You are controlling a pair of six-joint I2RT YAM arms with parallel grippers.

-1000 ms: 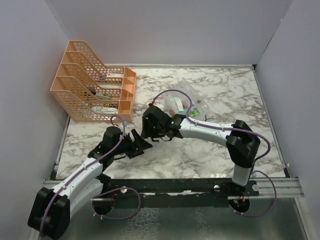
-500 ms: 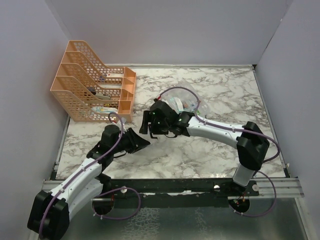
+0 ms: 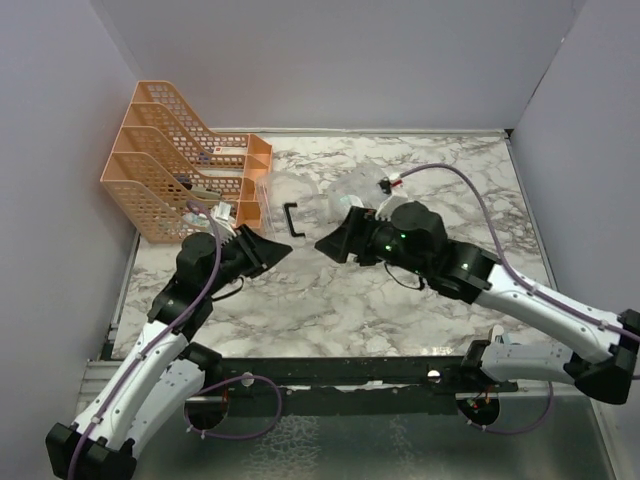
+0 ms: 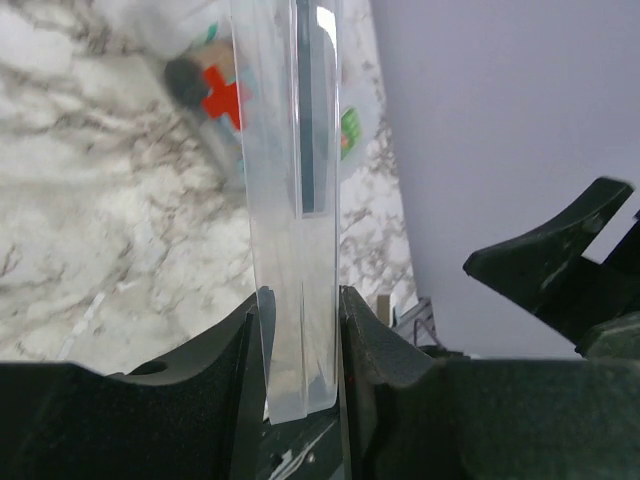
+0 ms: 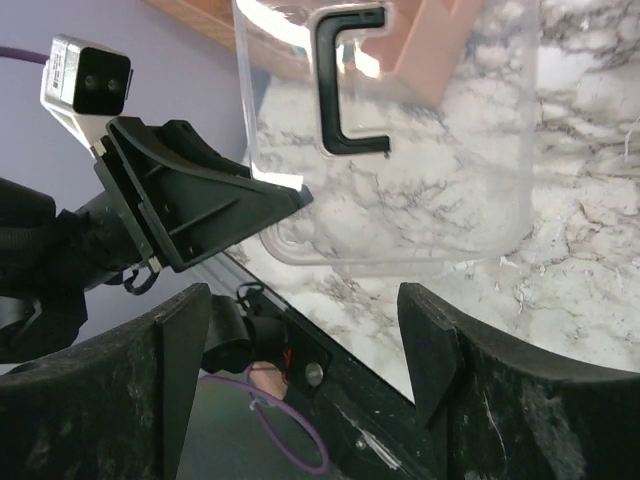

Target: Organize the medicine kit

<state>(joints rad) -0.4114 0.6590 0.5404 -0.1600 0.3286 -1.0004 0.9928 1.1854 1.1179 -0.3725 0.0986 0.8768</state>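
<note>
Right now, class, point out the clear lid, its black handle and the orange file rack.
clear lid (image 5: 440, 180), right wrist view, flat middle of the panel.
black handle (image 5: 327, 85), right wrist view, its long bar.
orange file rack (image 3: 150, 195), top external view, mesh side wall.

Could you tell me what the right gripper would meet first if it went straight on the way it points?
Most likely the clear lid, which the left gripper holds right ahead of the right gripper; its open fingers frame it, though the gap is hard to judge.
</note>
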